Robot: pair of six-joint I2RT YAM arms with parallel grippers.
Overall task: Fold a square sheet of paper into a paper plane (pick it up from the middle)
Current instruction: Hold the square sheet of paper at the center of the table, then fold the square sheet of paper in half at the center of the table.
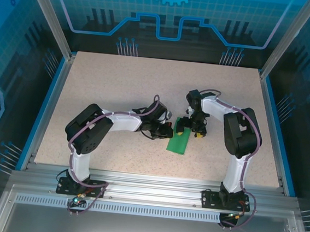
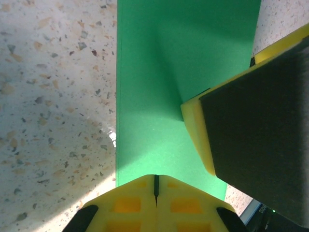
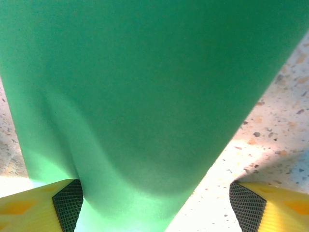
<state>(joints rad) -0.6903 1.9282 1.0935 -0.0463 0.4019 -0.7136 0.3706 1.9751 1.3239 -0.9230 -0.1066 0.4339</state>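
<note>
Left wrist: square sheet of paper (image 2: 159,96), folded; left gripper (image 2: 155,186) sits closed at its edge (hold unclear); right gripper (image 3: 157,203) stands wide open astride it.

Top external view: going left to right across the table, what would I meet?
Left arm's black elbow → its yellow-tipped tool → bright green sheet of paper → right arm's black elbow.

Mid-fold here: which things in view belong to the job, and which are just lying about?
Job: folded green sheet of paper; left gripper, shut at its edge; right gripper, open over it.
Not the job: speckled table; blue enclosure wall.
</note>
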